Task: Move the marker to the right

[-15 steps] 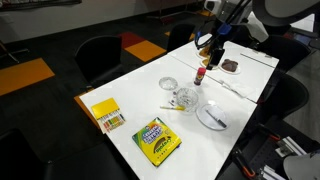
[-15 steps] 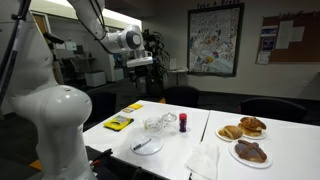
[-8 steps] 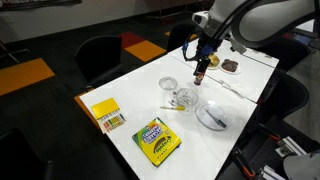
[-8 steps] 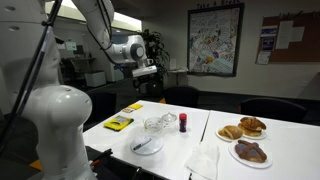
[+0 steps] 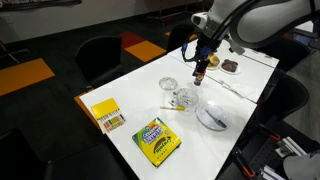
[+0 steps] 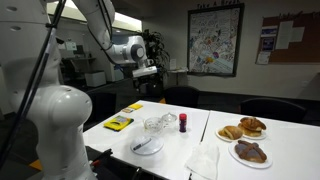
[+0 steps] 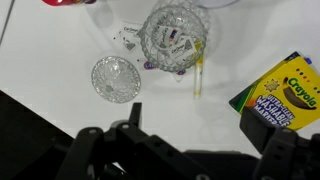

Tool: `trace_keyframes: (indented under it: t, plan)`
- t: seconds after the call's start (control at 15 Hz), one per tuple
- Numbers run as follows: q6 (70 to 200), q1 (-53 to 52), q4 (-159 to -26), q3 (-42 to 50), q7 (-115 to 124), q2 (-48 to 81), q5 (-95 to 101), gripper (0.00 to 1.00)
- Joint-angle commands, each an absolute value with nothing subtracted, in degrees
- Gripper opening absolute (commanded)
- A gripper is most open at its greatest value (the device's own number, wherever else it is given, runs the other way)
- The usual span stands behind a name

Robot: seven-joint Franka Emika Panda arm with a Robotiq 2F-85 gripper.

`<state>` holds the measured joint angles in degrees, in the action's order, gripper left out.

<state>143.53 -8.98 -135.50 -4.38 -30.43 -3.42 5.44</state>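
Observation:
The marker is a thin yellowish stick lying flat on the white table, just beside the cut-glass bowl. It also shows in an exterior view, left of the bowl. My gripper is open and empty, its two fingers wide apart. It hangs well above the table, near its edge between the small glass dish and the crayon box. In both exterior views it is clear of all objects. I cannot make out the marker in the exterior view that shows the robot base.
A small glass dish lies next to the bowl. A crayon box and a yellow box lie near the table's end. A plate with a dark-capped marker is beside the bowl. Pastry plates stand further along.
Over the last second the arm shifted slightly sideways and the gripper came lower. In the last half second nothing has moved.

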Motion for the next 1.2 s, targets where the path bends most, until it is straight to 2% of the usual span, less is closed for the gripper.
trace_keyframes:
  t: [0.0, 0.47, 0.67, 1.13]
  plan:
    - [146.3, -7.97, -136.25, -4.06, -33.86, -2.75, 3.98, 1.0]
    - [156.74, -7.61, -133.18, -5.62, -58.67, 7.09, -17.13, 1.0]
    - [154.86, -5.22, -128.9, -9.56, -70.44, 12.94, -26.8, 1.0]
    - [150.44, -5.22, -119.93, -12.34, -65.16, 26.42, -14.35, 1.0]
